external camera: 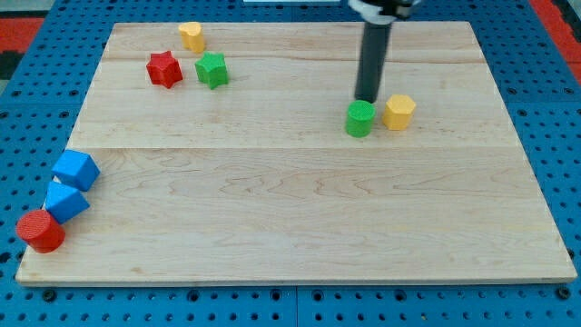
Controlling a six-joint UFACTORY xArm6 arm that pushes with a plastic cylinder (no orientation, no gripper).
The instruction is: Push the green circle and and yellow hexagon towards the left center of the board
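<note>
Camera view: green circle (pixel 359 118) and yellow hexagon (pixel 398 112) sit adjacent, right of tabletop (pixel 300 209) centre; my tip (pixel 366 98), a jawless end effector, stands at the circle's 12 o'clock; both likely light, rigid, free-sliding; contact from 3 o'clock.

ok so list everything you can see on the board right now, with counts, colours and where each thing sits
green circle: 1, green, right of centre, upper half
yellow hexagon: 1, yellow, just right of the green circle
yellow block: 1, yellow, near the view's top, left part; shape unclear
red star: 1, red, upper left
green star: 1, green, beside the red star on its right
blue blocks: 2, blue, left edge, lower part
red circle: 1, red, bottom left corner, below the blue blocks
board: 1, pale wood, on a blue pegboard surface
my tip: 1, dark rod, just above the green circle in the view
</note>
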